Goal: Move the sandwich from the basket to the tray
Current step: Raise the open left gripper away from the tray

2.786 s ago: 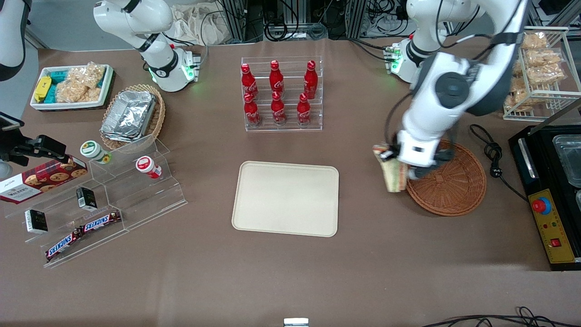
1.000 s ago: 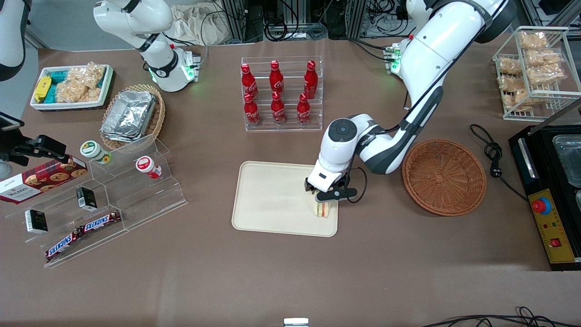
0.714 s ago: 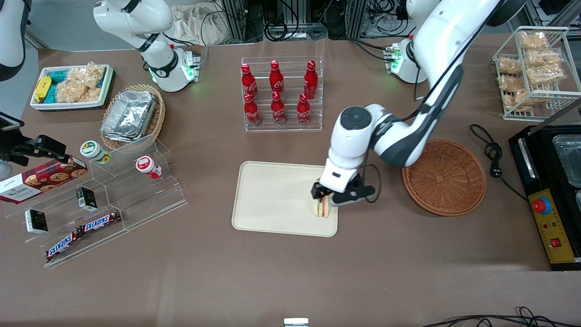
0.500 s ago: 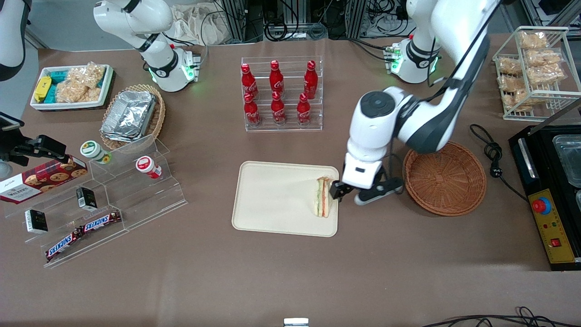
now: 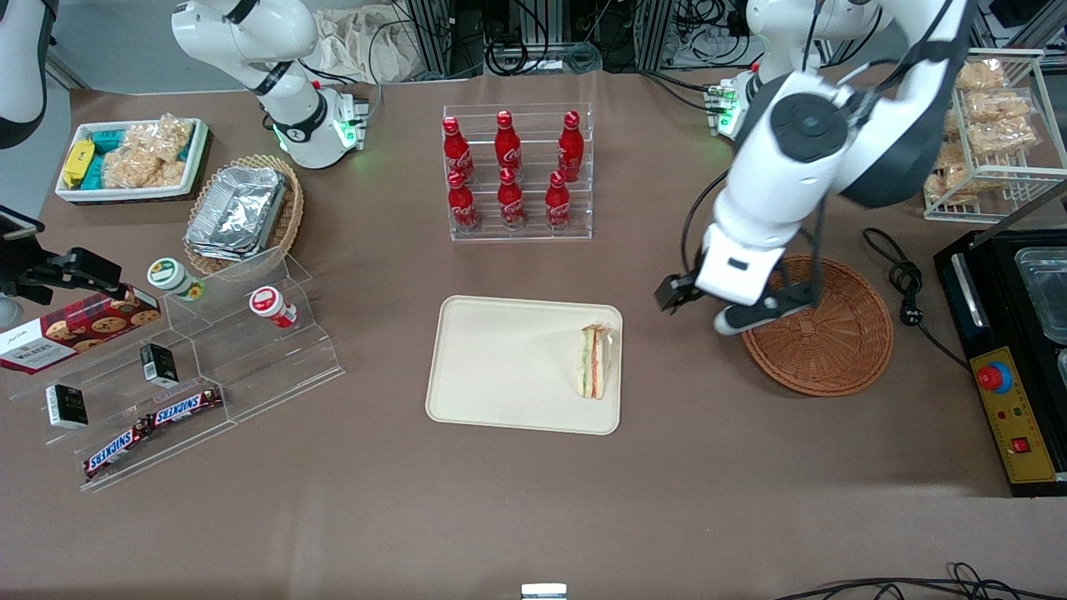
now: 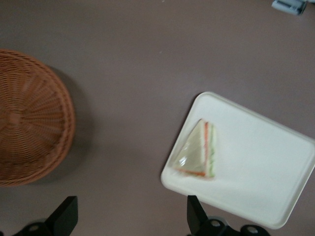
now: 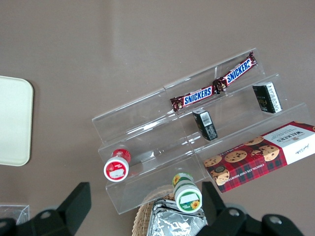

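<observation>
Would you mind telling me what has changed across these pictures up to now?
The hand carried the sandwich from the basket to the tray, released it, then rose back toward the basket, open and empty. The tray, basket and other goods stayed put.

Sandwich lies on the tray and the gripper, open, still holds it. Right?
Not quite. The sandwich does lie on the tray, but the open gripper holds nothing; it hangs apart, near the basket. The front view shows this.
</observation>
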`<action>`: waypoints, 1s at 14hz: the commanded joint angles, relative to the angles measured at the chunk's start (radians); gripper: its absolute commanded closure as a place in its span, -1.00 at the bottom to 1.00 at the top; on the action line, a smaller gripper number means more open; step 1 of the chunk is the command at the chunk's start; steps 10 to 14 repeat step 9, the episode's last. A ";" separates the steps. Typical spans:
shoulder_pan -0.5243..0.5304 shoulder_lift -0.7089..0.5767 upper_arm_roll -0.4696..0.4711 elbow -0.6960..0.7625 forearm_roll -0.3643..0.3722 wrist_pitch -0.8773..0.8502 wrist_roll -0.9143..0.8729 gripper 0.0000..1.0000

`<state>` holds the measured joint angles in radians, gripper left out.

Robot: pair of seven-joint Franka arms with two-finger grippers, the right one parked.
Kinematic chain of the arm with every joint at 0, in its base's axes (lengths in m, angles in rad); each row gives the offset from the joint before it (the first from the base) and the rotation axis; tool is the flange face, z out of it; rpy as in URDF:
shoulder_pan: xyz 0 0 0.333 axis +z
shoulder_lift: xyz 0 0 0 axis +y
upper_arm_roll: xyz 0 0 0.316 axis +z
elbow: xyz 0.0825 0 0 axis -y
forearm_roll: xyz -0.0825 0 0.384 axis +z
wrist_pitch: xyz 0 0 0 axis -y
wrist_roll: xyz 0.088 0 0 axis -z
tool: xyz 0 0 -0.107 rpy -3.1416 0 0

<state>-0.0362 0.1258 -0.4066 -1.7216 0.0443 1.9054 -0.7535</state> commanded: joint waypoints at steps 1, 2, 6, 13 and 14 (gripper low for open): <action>0.005 -0.086 0.124 0.037 -0.105 -0.214 0.266 -0.99; 0.006 -0.109 0.177 0.048 -0.107 -0.283 0.337 -0.99; 0.007 -0.167 0.336 0.075 -0.098 -0.405 0.532 -0.99; 0.006 -0.144 0.339 0.148 -0.087 -0.413 0.546 -0.99; 0.006 -0.144 0.339 0.148 -0.087 -0.413 0.546 -0.99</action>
